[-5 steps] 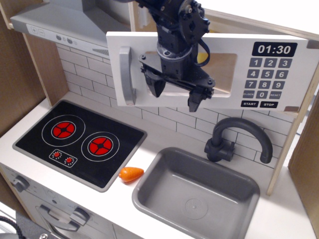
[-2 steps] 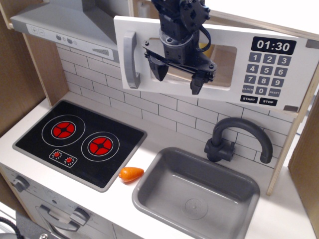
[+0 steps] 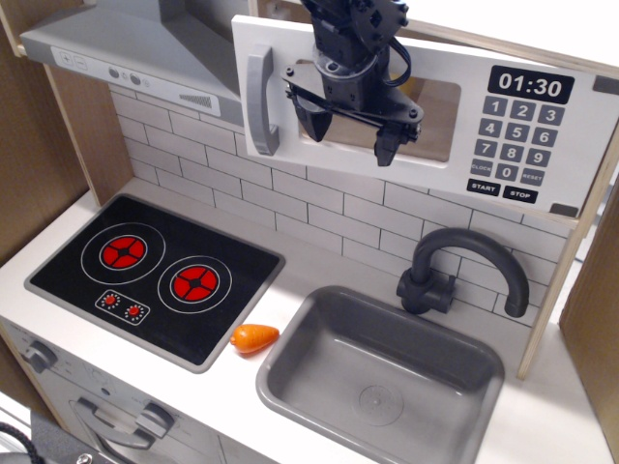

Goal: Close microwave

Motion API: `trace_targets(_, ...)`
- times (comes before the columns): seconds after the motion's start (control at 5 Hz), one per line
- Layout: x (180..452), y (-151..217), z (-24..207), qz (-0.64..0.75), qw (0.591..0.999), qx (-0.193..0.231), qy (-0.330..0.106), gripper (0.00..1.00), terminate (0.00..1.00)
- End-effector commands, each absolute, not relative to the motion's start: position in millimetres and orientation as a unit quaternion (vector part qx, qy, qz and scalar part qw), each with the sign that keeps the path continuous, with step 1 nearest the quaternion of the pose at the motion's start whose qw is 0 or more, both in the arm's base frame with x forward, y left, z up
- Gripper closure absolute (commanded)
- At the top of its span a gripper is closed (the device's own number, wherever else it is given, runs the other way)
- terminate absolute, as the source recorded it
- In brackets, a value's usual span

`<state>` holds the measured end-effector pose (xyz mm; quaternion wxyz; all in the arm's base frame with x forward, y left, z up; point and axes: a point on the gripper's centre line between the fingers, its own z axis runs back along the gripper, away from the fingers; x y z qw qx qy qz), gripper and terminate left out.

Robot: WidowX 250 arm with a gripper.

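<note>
The toy microwave (image 3: 522,145) hangs at the top of the play kitchen. It has a white flat door, a grey vertical bar handle (image 3: 258,101), a rectangular window (image 3: 430,121), a black clock display reading 01:30 (image 3: 531,85) and a grey keypad. The door is still ajar, its handle edge out from the microwave body. My black gripper (image 3: 350,130) is right in front of the door window, fingers spread open and pointing down, holding nothing. The arm hides part of the window.
A grey extractor hood (image 3: 126,48) is at the upper left. Below are a black hob with two red burners (image 3: 155,271), an orange toy carrot (image 3: 254,337), a grey sink (image 3: 382,372) and a dark tap (image 3: 455,271). Wooden side panels stand left and right.
The door has swung back toward the microwave body, its handle edge moving up and right. My gripper moved up and back with it, staying open.
</note>
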<state>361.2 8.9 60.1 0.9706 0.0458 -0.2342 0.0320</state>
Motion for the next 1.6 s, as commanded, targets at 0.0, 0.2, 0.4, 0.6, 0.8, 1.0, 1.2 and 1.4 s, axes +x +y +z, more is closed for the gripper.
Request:
trace_targets(0.0, 387, 11, 81, 0.053, 0.962, 0.045, -0.263, 0.00, 0.00)
trace_targets(0.2, 392, 12, 82, 0.057, 0.962, 0.045, -0.264, 0.00, 0.00)
trace_targets(0.4, 393, 12, 82, 0.059, 0.961, 0.047, -0.267, 0.00, 0.00)
trace_targets(0.6, 397, 13, 83, 0.064, 0.960, 0.047, -0.268, 0.00, 0.00)
trace_targets(0.8, 387, 8, 83, 0.049, 0.960, 0.049, -0.270, 0.00, 0.00)
trace_targets(1.0, 368, 1, 86, 0.028, 0.962, 0.047, -0.267, 0.00, 0.00)
trace_targets(1.2, 338, -11, 89, -0.003, 0.967, 0.038, -0.251, 0.00, 0.00)
trace_targets(1.4, 316, -18, 95, -0.002, 0.974, 0.018, -0.224, 0.00, 0.00)
